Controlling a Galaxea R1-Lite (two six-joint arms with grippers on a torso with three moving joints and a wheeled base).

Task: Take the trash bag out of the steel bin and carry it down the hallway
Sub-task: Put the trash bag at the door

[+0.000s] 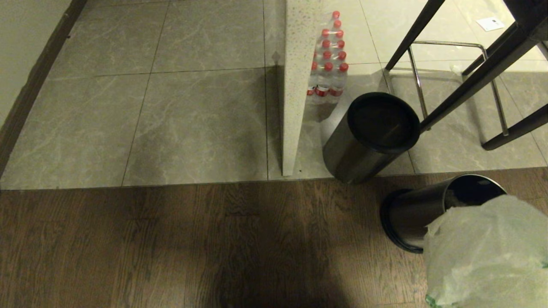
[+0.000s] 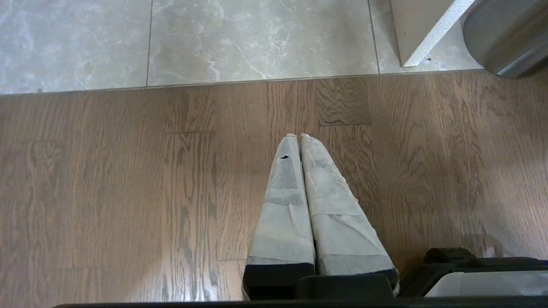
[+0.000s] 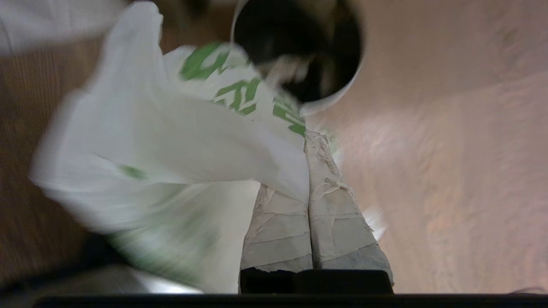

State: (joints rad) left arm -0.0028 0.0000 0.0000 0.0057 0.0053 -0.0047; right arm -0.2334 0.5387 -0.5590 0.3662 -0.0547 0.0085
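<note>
Two round bins share the floor here, but at the far left an off-white wall (image 1: 25,47) with a dark baseboard runs beside the grey marbled tiles (image 1: 192,115), which meet the wood floor (image 1: 171,248) along a straight edge. The left tool (image 2: 298,137) hangs parked over the wood planks, its two taped fingers pressed together with nothing between them. Further right a speckled pale stone panel (image 1: 295,85) stands on the tiles, with a shrink-wrapped pack of red-capped water bottles (image 1: 329,64) just beside it. Next comes an upright bin (image 1: 372,132), brushed steel with a thick black rim, and behind it the dark legs of a stool (image 1: 483,72). Lower right, on the wood floor, the steel bin (image 1: 415,214) stands upright with its dark mouth turned up. The trash bag (image 1: 483,252) bulges out at that mouth, partly covering it: thin, crinkled, translucent white plastic. The right wrist view shows bold green printing across its folds, with the bag billowing wide beside the bin's opening. There the right tool (image 3: 309,139) is clenched on the bag, a fold of the plastic pinched between its taped fingers.
</note>
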